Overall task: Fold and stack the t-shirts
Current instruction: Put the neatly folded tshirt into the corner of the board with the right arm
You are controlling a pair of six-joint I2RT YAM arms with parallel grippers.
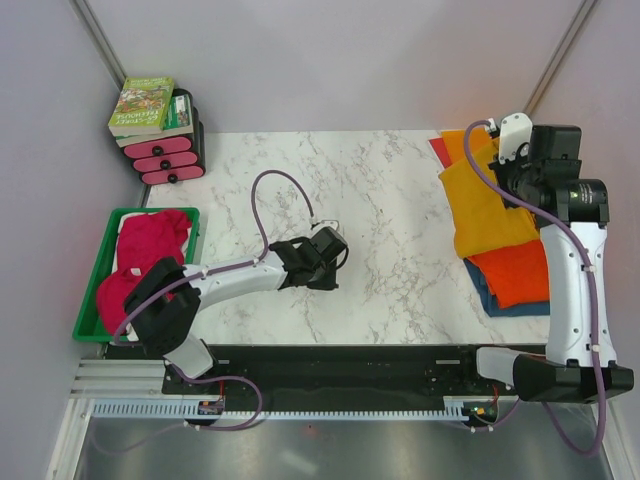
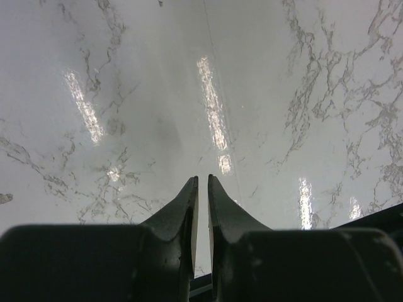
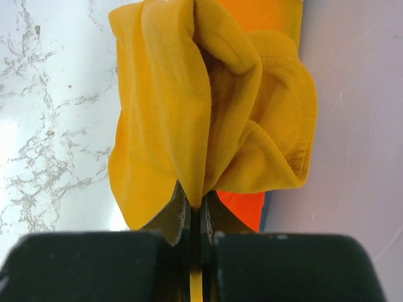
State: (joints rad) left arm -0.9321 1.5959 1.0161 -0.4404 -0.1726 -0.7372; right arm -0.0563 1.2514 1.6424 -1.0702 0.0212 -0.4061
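While the right gripper [image 3: 195,211] is clenching the golden-orange t-shirt [image 1: 480,205], its length is lying nearward — along the table's [image 1: 380,200] right edge.

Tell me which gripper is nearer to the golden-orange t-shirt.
Right. The right gripper is shut on the golden-orange t-shirt; the left gripper hangs over the middle of the marble table, well apart from it.

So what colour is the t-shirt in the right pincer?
Golden-orange. The t-shirt shows best in the right wrist view, pinched in the right pincer.
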